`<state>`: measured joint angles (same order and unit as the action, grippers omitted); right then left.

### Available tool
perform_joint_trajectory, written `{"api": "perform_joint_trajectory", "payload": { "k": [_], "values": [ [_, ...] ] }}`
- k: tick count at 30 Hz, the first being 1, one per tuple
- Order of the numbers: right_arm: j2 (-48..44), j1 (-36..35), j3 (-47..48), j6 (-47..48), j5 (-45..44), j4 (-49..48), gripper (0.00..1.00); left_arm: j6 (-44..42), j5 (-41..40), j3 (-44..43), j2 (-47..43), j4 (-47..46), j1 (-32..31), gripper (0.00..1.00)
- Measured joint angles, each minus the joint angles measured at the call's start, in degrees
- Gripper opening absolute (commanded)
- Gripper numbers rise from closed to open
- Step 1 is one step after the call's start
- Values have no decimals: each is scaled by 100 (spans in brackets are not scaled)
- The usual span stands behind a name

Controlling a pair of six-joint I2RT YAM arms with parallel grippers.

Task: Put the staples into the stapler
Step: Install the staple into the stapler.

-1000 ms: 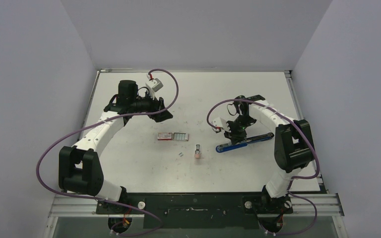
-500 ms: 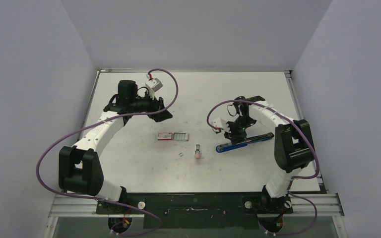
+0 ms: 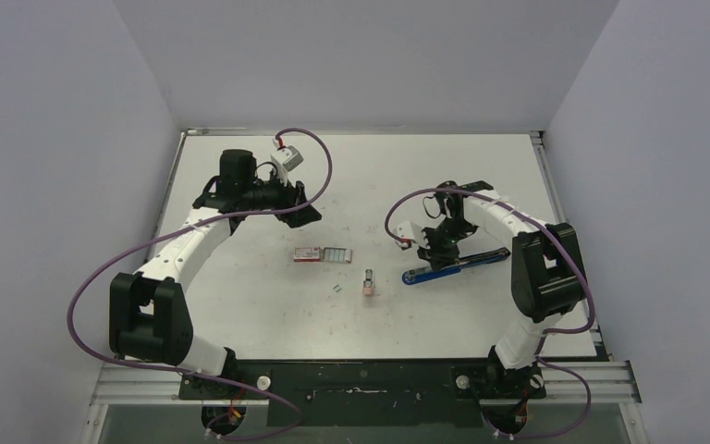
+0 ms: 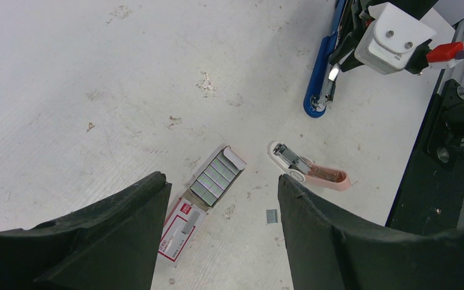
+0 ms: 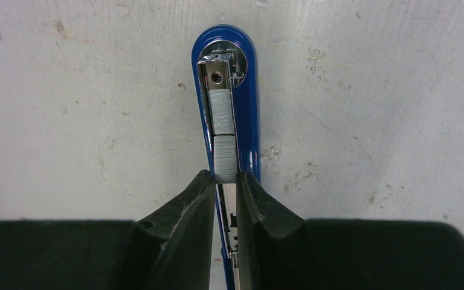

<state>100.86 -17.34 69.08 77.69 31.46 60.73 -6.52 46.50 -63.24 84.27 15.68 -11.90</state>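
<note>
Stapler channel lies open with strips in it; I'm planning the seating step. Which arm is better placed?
Right. The right hand is shut on the staples in the stapler's open channel; the left hand hangs open, off by the staple box.

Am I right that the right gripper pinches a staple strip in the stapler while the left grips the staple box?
No: the left gripper hangs open above the staple box, which lies free; the left wrist view shows it. The right gripper does pinch the staple strip.
</note>
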Motion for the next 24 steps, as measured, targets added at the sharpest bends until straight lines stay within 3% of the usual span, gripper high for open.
{"api": "perform_joint_trajectory", "payload": {
  "k": [24],
  "values": [
    [0, 4, -63, -39, -46, -109, 30, 2, 4, 0, 0, 0, 0, 64]
  ]
}}
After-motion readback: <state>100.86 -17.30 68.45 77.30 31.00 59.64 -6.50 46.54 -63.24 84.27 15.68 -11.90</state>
